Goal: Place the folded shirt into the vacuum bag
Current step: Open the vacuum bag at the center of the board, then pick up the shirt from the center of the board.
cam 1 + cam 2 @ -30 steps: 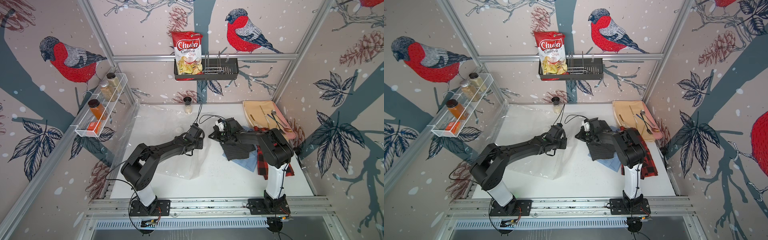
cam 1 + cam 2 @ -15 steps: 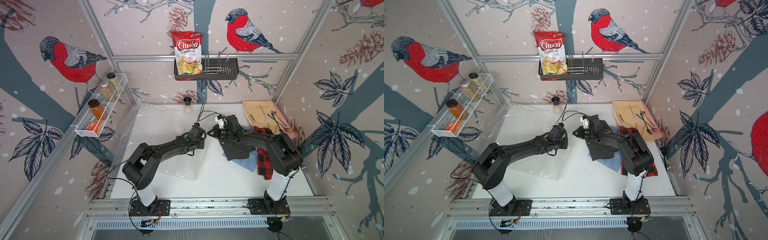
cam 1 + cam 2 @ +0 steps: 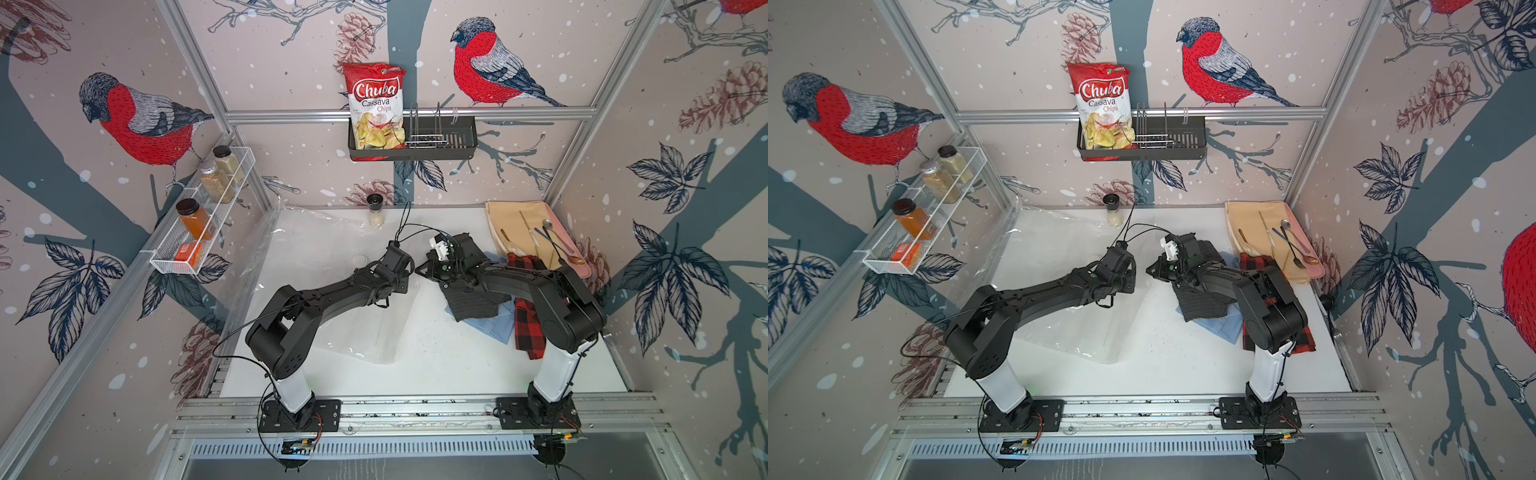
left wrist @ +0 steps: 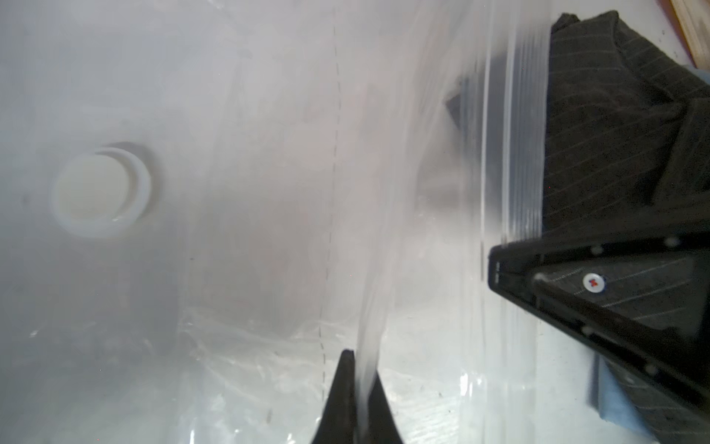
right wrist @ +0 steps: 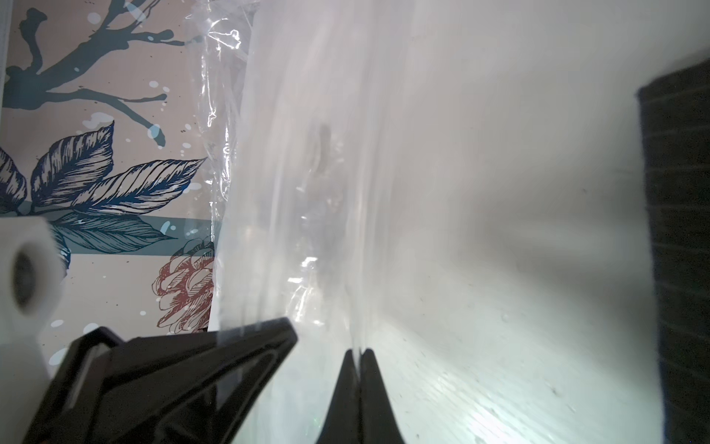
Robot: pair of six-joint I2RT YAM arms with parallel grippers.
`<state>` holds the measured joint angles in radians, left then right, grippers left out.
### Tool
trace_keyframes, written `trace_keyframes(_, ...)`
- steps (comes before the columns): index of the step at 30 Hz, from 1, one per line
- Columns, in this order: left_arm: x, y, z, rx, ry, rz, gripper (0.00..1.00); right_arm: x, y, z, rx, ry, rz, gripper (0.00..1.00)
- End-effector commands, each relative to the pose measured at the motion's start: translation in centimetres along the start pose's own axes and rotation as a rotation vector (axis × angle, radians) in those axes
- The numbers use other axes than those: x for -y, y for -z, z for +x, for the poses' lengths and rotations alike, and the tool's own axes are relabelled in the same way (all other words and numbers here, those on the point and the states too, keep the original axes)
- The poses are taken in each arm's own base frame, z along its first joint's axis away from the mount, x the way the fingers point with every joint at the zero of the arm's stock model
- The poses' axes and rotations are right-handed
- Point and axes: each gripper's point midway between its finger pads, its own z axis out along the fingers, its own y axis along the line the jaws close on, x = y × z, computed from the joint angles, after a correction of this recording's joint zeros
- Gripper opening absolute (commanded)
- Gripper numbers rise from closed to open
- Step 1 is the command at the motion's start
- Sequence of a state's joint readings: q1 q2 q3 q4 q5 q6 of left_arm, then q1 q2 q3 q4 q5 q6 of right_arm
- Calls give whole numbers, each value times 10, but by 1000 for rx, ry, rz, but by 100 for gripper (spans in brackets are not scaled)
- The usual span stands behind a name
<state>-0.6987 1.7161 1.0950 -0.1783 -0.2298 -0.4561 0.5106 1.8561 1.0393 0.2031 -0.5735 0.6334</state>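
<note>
both arms met low over the middle of the white tabletop (image 3: 436, 370), and both were on plastic, not on cloth. the left gripper (image 4: 355, 399) had its jaws pressed together on a thin sheet of the large clear crinkly vacuum bag (image 3: 357, 345) — in the left wrist view the film ran straight out from between the tips. the right gripper (image 5: 359, 396) was pinched tight the same way on another fold of that film, just beside its partner. my read: each one took a lip of the mouth, so the layers could be drawn apart into an opening facing the clothes. the small round white valve cap (image 4: 102, 190) sat well back from the grippers and the ribbed seal strip (image 4: 515, 134) ran across right in front of the shirt, so this looked like the mouth end. the folded dark pinstriped shirt (image 3: 473, 301) lay outside the bag under the right arm, stacked on a light blue folded shirt (image 3: 494, 328), with a red-and-black plaid shirt (image 3: 528, 324) alongside. i could see nothing inside the bag. whether each pinch caught one layer or both — couldn't tell through the blur.
</note>
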Motion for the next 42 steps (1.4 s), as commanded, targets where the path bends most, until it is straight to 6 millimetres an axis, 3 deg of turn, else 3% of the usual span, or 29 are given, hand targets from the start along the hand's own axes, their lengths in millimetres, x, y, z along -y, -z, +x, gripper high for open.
trace_keyframes(1,-22,14,-11,53,-13,-124,0,13,3,0,11,-15,43,2)
trace_keyframes(9,-69,61,-36,148,-17,-375,0,36,6,2,16,-42,124,2)
trace_keyframes(14,-78,73,-46,185,-13,-403,0,30,4,1,16,-32,107,5)
trace_keyframes(17,-76,66,-47,176,-20,-380,0,15,9,-3,34,-1,70,17)
trace_keyframes(19,-72,59,-45,159,-33,-360,0,7,16,-8,55,19,59,32)
trace_keyframes(25,-62,40,-40,124,-63,-314,0,4,47,-23,128,37,79,53)
trace_keyframes(31,-54,21,-37,92,-62,-246,0,29,64,-42,166,56,182,55)
trace_keyframes(36,-46,8,-34,67,-52,-178,0,52,54,-56,158,124,365,54)
trace_keyframes(42,-39,-9,-28,21,-34,-104,0,66,31,-69,128,247,551,50)
